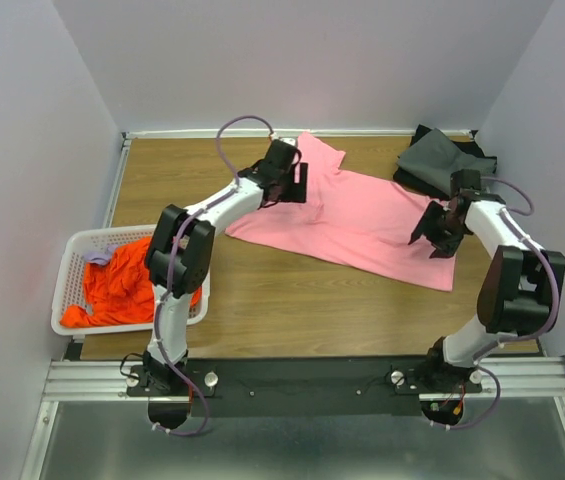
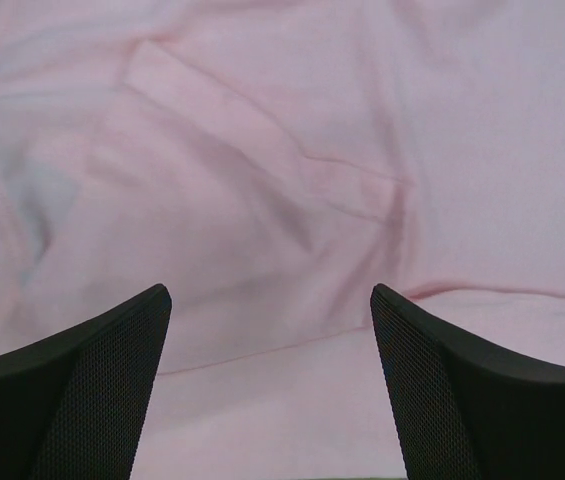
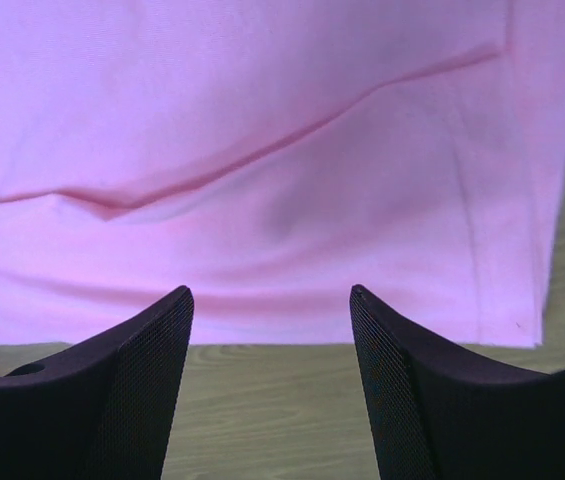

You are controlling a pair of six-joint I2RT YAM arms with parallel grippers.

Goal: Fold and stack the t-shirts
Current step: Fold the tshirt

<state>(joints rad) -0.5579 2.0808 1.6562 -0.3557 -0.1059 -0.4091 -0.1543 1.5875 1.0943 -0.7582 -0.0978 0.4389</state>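
A light pink t-shirt (image 1: 362,222) lies spread across the middle of the wooden table. It fills the left wrist view (image 2: 292,160) and most of the right wrist view (image 3: 262,150). My left gripper (image 1: 294,182) is open above its far left part, near a sleeve. My right gripper (image 1: 440,232) is open at the shirt's right edge, with pink cloth under its fingertips (image 3: 162,330). A bright orange t-shirt (image 1: 122,285) lies in the white basket (image 1: 70,262). A dark grey t-shirt (image 1: 440,160) lies folded at the far right.
The white slotted basket stands at the left table edge with a bit of lilac cloth (image 1: 97,257) in it. Grey walls (image 1: 22,150) close in the table on three sides. Bare wood (image 1: 302,300) shows in front of the pink shirt.
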